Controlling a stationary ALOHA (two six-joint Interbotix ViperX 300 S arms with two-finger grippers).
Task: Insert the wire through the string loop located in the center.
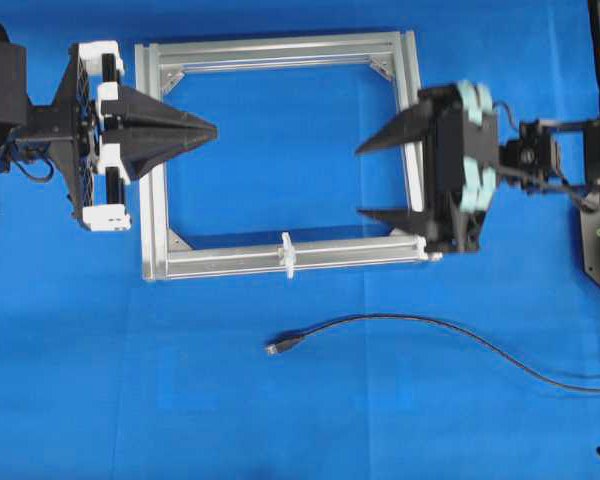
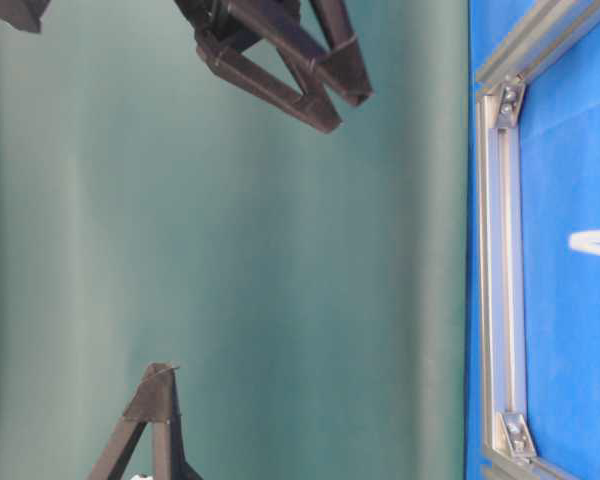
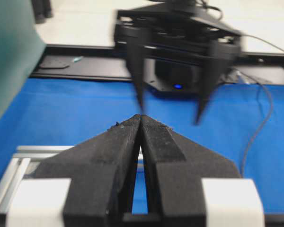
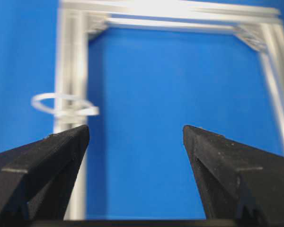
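The wire (image 1: 420, 328) is laid loose on the blue table (image 1: 280, 420), below the right claw (image 1: 380, 180) in the overhead view and well apart from both claws. Its small plug (image 1: 283, 346) is seen at the end nearest the middle, while the rest is trailed in a slack curve off toward the right edge.

It is judged light, thin and limp: only a short length behind the plug would be kept straight by its own stiffness, so hold is best taken just behind the plug, with the tip left free to be aimed. The smooth jacket may slip if it is pinched lightly.

The string loop (image 1: 288, 253) is stood across the near bar of the silver frame (image 1: 280, 50), between the wire and the two claws; in the right wrist view it is shown as a pale, thin ring (image 4: 61, 105) ahead of the left-hand finger. It is judged flimsy and easily bent aside.

The right claw is spread wide with nothing between its fingers, and is held over the frame's right bar. The left claw (image 1: 210, 130) is pressed closed, empty, its tip pointed into the frame from the left bar.
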